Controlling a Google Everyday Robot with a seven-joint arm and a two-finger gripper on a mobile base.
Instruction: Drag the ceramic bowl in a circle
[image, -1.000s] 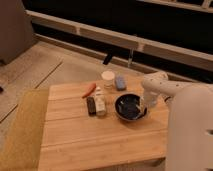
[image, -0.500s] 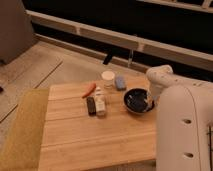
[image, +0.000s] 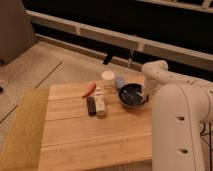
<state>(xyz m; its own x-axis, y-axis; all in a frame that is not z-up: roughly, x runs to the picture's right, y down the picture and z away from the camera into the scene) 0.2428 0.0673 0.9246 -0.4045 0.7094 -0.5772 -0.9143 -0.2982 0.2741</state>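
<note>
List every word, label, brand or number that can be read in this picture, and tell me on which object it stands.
No text can be read.
On the small bottle, any print is too small to read.
The ceramic bowl, the white cup and the robot arm show no marks.
The gripper is at the bowl's right rim.

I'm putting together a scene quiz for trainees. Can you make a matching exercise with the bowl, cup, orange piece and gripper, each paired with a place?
Things:
1. bowl
2. cup
3. orange piece
4. gripper

Places:
A. near the far edge of the table, behind the bottle
B. at the bowl's right side, under the white arm
C. right of the bottle, towards the table's right edge
D. left of the cup, a little nearer the camera

Pairs: 1-C, 2-A, 3-D, 4-B
</note>
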